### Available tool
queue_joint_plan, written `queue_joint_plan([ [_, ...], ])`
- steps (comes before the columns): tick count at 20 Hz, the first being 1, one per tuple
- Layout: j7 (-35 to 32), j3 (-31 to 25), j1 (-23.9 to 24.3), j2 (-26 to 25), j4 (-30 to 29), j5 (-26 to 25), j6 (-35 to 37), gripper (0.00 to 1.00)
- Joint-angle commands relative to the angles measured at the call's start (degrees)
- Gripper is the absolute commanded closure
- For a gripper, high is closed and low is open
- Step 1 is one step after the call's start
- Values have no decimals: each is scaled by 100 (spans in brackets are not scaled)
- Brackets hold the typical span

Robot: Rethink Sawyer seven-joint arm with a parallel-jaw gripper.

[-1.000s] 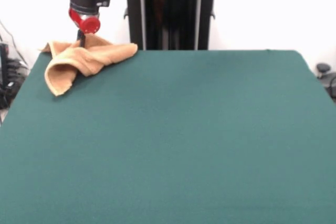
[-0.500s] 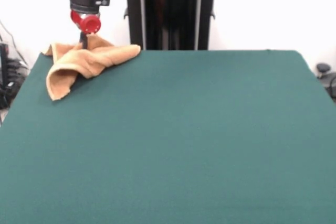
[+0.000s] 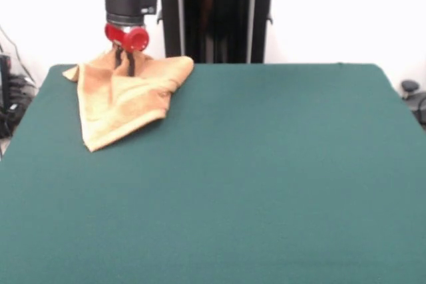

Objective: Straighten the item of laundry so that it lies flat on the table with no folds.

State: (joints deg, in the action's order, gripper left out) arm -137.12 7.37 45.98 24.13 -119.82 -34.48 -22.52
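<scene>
A soft, limp orange towel (image 3: 123, 101) drapes in folds at the desk's (image 3: 266, 164) far left corner, its top pinched up. The end effector (image 3: 124, 63) appears clamped on that raised fold. A free corner would likely spread it better.

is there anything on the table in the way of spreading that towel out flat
Nothing visible. The gripper is already at the towel, which sits bunched near one far corner of the table; the green surface beside and in front of it shows no other objects.
</scene>
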Motion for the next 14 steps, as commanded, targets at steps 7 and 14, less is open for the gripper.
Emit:
queue_joint_plan([
  [7, -707, -1345, -590, -630, 170, 95, -54, 0],
  [14, -685, -1270, -665, -686, 205, 112, -103, 0],
])
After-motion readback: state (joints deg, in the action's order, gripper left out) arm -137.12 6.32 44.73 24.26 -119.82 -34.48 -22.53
